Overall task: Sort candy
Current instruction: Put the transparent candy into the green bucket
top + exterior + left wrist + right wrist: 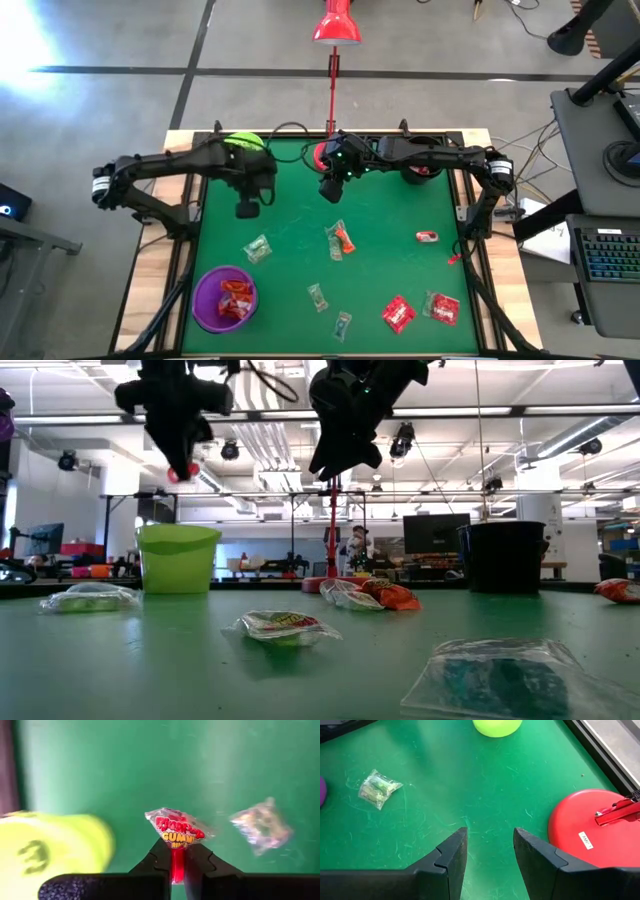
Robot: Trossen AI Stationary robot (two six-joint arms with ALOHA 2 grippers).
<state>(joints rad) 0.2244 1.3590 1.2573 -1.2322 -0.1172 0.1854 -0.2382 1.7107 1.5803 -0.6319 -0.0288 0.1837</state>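
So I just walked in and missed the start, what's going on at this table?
The robot is sorting candy on a green table. Its left gripper is shut on a red gummy candy packet, held in the air near the lime-green cup. The right gripper hangs open and empty near the red lamp base. The purple cup already holds red candies; more packets lie scattered on the mat.

A green table mat (300,225) carries a lime-green cup (243,142) at its far left edge, a purple cup (212,290) near the front left and a black cup (420,172) at the far right. A red desk lamp (335,28) stands on a round red base (585,832) at the far edge.
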